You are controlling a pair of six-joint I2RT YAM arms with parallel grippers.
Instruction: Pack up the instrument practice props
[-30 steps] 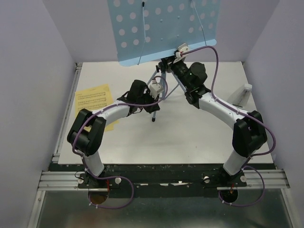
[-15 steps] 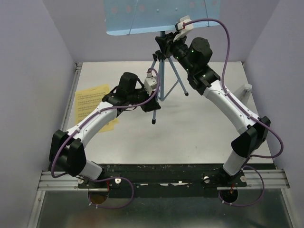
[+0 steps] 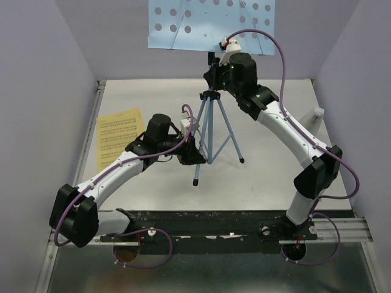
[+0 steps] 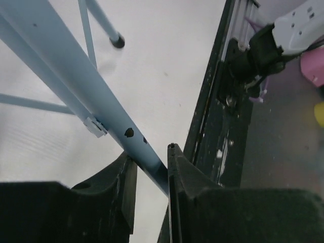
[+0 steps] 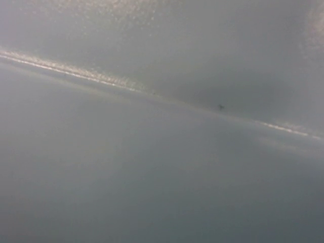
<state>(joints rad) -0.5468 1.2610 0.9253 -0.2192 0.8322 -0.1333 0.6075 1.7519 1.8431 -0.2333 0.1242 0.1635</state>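
The music stand [image 3: 210, 96] is now held tilted above the counter [image 3: 269, 177]. Our left end effector [image 4: 152, 167] has a leg [image 4: 101, 109] between its fingers; our right end effector [image 3: 212, 74] is under its desk [image 3: 208, 27]. Tight or loose, we cannot tell. Folding comes next.

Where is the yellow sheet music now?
The yellow sheet music lies on the table's left side in the top view, left of the music stand, partly behind the left arm.

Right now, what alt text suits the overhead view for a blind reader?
A light-blue music stand is held tilted above the table, with the right pincer at its neck and the left pincer at a front leg. Yellow sheet music lies to the left.
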